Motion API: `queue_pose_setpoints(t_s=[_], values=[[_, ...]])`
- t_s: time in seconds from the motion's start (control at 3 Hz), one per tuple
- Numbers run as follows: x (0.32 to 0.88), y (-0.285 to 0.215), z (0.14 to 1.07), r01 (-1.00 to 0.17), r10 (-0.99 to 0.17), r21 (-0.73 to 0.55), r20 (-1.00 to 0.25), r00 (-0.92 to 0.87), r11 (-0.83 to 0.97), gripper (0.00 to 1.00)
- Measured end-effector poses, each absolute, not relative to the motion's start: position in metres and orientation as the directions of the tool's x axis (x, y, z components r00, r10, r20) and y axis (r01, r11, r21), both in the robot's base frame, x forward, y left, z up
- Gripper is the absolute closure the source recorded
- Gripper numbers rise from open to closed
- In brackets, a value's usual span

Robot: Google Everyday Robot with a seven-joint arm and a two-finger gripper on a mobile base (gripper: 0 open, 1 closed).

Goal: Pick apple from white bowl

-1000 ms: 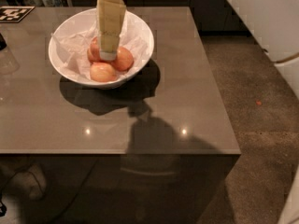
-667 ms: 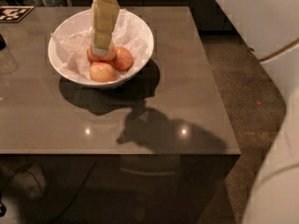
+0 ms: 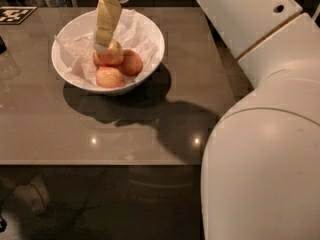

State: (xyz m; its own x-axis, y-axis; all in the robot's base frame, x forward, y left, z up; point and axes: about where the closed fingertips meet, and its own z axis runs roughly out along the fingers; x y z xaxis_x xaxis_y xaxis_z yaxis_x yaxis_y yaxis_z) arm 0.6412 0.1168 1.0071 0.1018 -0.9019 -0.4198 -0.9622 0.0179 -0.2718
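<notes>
The white bowl [image 3: 150, 39] stands at the back left of the table, lined with crumpled white paper. Three apples show in it. The apple [image 3: 114, 55] at the back of the pile is reddish with a yellowish patch on top. Two paler apples lie beside it, one to the right [image 3: 132, 63] and one in front [image 3: 110, 77]. My gripper [image 3: 102, 46] reaches down above the bowl from the top edge of the view. Its tan tip shows over the left top of the back apple and hides part of it.
The grey-brown table [image 3: 75, 129] has its front edge near the middle of the view and dark floor beyond it. My large white arm [image 3: 265, 134] fills the right side. A black-and-white marker tag [image 3: 15, 14] lies at the table's back left corner.
My white arm has swung much further into the right foreground. The gripper has stayed above the bowl, shifted slightly left and tilted, with its tip above the back apple. The apples have not visibly moved.
</notes>
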Motion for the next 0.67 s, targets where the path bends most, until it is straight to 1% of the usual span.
queue_pose_setpoints(t_s=[0.67], values=[[0.667, 0.103, 0.986, -0.956, -0.896, -0.288, -0.439, 0.071, 0.065, 0.00]])
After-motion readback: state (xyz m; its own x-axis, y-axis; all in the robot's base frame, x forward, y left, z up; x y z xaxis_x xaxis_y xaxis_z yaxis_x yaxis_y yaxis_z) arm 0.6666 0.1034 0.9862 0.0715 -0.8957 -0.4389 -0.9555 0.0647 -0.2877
